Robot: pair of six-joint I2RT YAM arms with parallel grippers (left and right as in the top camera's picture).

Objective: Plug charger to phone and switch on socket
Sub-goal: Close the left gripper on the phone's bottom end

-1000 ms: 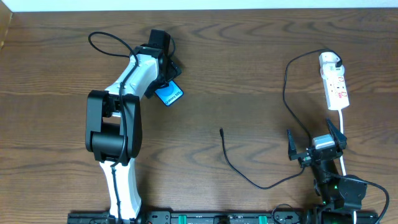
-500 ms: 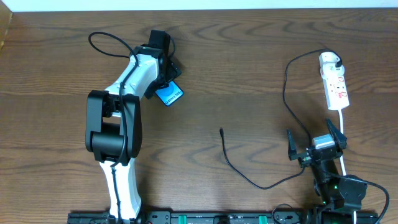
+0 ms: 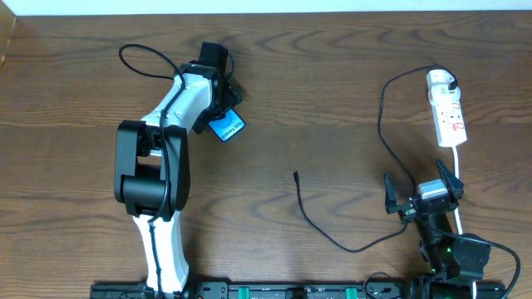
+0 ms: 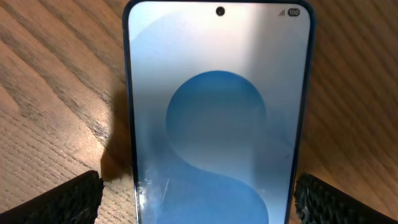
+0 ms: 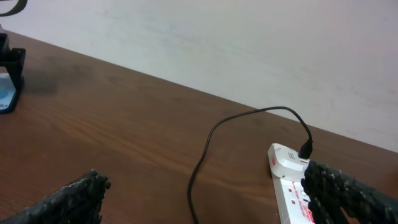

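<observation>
The phone [image 3: 226, 127] lies flat on the wooden table, its blue screen [image 4: 217, 112] filling the left wrist view. My left gripper [image 4: 200, 202] is open and straddles the phone's middle, with a strip of wood showing between each finger and the phone's edge. The charger [image 3: 304, 212] is a thin black cable; its free tip [image 3: 296, 175] rests mid-table and its other end [image 5: 202, 155] runs up into the white socket [image 3: 447, 112] at the far right. My right gripper [image 3: 414, 176] hangs open just short of the socket [image 5: 289, 180], holding nothing.
A white cord [image 3: 457, 166] runs from the socket toward the table's front, passing close beside my right gripper. The left arm [image 3: 179, 104] reaches across the table's left half. A pale wall [image 5: 249, 43] stands behind the table's far edge.
</observation>
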